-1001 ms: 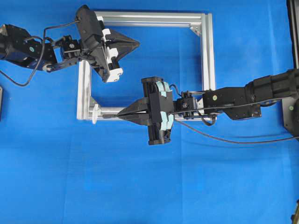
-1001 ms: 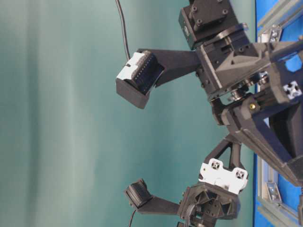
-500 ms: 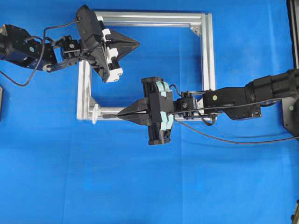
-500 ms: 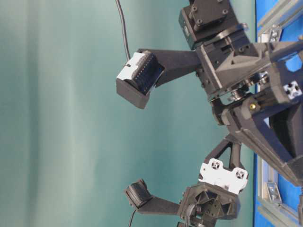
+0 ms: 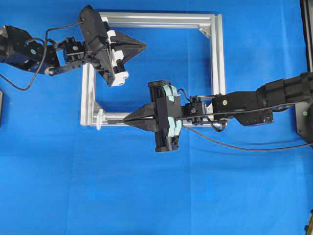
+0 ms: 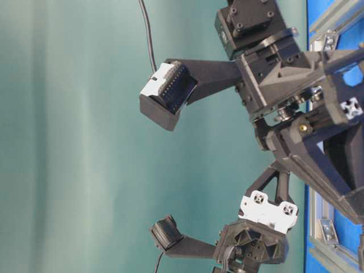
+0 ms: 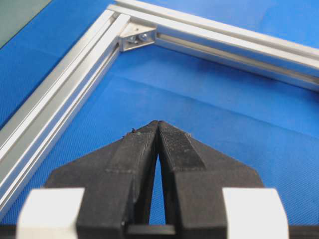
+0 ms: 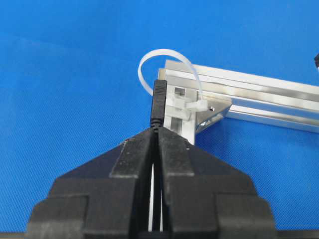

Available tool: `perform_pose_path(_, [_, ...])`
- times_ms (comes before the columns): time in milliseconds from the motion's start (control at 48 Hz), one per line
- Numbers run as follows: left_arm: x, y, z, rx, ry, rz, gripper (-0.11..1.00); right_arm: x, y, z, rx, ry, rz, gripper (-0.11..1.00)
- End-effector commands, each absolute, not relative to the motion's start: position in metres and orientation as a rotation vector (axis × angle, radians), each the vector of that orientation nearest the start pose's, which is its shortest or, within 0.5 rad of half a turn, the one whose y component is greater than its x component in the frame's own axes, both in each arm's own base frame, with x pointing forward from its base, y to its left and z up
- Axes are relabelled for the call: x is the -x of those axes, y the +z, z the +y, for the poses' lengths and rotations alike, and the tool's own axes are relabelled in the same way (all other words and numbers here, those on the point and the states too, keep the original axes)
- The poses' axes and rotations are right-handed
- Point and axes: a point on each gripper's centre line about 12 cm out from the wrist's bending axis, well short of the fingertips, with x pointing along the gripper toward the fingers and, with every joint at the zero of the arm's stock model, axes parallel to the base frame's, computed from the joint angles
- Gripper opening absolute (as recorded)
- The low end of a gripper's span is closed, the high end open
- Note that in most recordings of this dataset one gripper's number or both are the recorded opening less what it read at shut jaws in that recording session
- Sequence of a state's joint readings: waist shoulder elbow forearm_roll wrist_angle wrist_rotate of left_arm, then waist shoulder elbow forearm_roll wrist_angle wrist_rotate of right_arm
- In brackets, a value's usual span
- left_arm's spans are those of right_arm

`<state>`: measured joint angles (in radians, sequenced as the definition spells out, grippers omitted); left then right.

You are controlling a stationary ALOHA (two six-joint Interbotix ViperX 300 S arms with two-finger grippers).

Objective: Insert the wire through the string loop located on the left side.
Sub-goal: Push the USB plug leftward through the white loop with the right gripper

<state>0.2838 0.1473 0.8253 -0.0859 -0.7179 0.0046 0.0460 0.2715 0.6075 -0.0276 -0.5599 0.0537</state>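
Note:
My right gripper (image 5: 125, 119) (image 8: 157, 130) is shut on the wire (image 5: 234, 146), which trails off to the right across the blue mat. The wire's black plug end (image 8: 159, 102) (image 5: 113, 121) sticks out past the fingertips and points left at the string loop (image 8: 167, 64) (image 5: 100, 119). That small white loop is tied to the lower left corner of the silver frame (image 5: 217, 58). The plug's end reaches the loop's edge; whether it passes through I cannot tell. My left gripper (image 5: 144, 46) (image 7: 158, 123) is shut on nothing, over the frame's upper left part.
The silver frame (image 7: 65, 84) lies flat on the blue mat, its right bar under my right arm (image 5: 254, 100). A corner bracket (image 7: 137, 37) shows ahead of the left gripper. Dark hardware sits at the right table edge (image 5: 305, 117).

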Motion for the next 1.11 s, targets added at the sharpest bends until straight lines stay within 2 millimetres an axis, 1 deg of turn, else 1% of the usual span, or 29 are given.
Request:
perform_pose_path(0, [-0.371,0.154,0.116,0.082,0.346,0.197,0.0,-0.446,0.145,0.022,-0.023,0.056,0.282,0.01])
perform_pose_path(271, [-0.371,0.154,0.115,0.081,0.343,0.197,0.0,-0.447,0.145,0.022,-0.025,0.056,0.282,0.01])
perform_pose_path(438, [-0.372,0.154,0.115,0.082,0.344,0.195,0.0,-0.452,0.143,0.021,-0.025,0.054,0.28,0.01])
perform_pose_path(626, [-0.372,0.155,0.116,0.081,0.346,0.194,0.0,-0.465,0.137,0.019,-0.025,0.047,0.286,0.01])
perform_pose_path(980, [-0.372,0.154,0.115,0.082,0.344,0.195,0.0,-0.49,0.134,0.012,-0.027,0.032,0.268,0.01])
perform_pose_path(1084, [-0.371,0.154,0.116,0.082,0.346,0.197,0.0,-0.494,0.133,0.012,-0.027,0.03,0.269,0.01])
